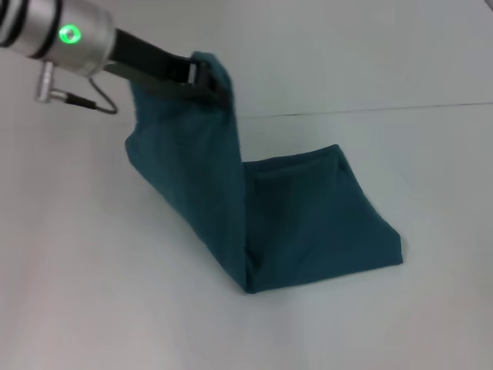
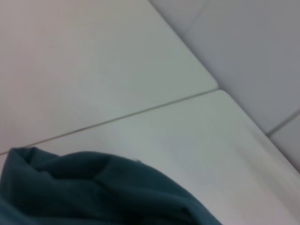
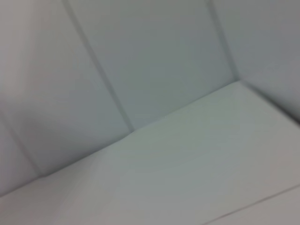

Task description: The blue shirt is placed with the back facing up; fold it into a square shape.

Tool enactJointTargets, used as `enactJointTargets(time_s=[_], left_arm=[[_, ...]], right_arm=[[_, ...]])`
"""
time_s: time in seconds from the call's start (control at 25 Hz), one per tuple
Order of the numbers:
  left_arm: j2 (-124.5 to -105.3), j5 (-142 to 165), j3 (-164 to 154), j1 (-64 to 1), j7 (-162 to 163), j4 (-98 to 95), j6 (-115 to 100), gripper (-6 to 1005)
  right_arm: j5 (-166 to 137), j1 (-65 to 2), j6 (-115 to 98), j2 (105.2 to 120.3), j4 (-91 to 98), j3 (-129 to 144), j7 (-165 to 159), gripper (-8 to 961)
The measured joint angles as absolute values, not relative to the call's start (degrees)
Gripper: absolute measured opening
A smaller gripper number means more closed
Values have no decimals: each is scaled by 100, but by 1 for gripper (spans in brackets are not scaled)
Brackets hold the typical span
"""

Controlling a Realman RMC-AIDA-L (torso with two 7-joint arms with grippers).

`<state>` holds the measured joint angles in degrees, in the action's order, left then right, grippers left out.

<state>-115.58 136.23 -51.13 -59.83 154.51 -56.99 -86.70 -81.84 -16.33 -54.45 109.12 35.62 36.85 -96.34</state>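
The blue shirt (image 1: 308, 223) lies partly folded on the white table (image 1: 92, 293), its right part flat. Its left part is lifted into a tall hanging sheet (image 1: 192, 169). At the top of that sheet my left gripper (image 1: 206, 77) is shut on the shirt's upper edge, held high above the table at the upper left of the head view. A bunched fold of the blue shirt (image 2: 93, 192) fills the lower part of the left wrist view. No right gripper appears in any view; the right wrist view holds only white surfaces.
A thin seam (image 1: 370, 110) runs across the table behind the shirt. White wall panels (image 3: 154, 61) rise beyond the table's far edge.
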Motion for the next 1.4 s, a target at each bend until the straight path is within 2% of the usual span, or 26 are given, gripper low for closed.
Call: enactJointTargets(time_s=[0.24, 0.36, 0.4, 0.52, 0.8, 1.16, 1.36, 1.4], left_arm=[[-11946, 13659, -5680, -6541, 15496, -5625, -8463, 121], [-12298, 13665, -6275, -6957, 15547, -5310, -8008, 130], [-12298, 13665, -6275, -6957, 15547, -5310, -8008, 133], [-12452, 13553, -6949, -7124, 15753, -4940, -7388, 141], [-12467, 12280, -9312, -7010, 16079, -4083, -5723, 160], [-12448, 11671, -9367, -6913, 16060, -3971, -5776, 185], [-12420, 11669, -9044, -6822, 15817, -4059, -6087, 407], [-12414, 11682, -8836, -6746, 15683, -4121, -6203, 485]], right_arm=[[-8199, -1376, -5565, 10934, 3562, 3418, -9589, -1], [-8242, -1366, -5578, 10956, 3563, 3410, -9574, -1], [-8246, -1375, -5579, 10962, 3563, 3408, -9560, -1], [-8255, -1429, -5582, 10973, 3563, 3404, -9531, -1], [-8356, -1631, -5555, 11005, 3565, 3409, -9495, 0], [-8506, -1826, -5546, 11050, 3559, 3424, -9454, -1], [-8801, -1932, -5576, 11050, 3590, 3433, -9484, -1], [-8870, -1959, -5629, 11050, 3601, 3434, -9498, -1]])
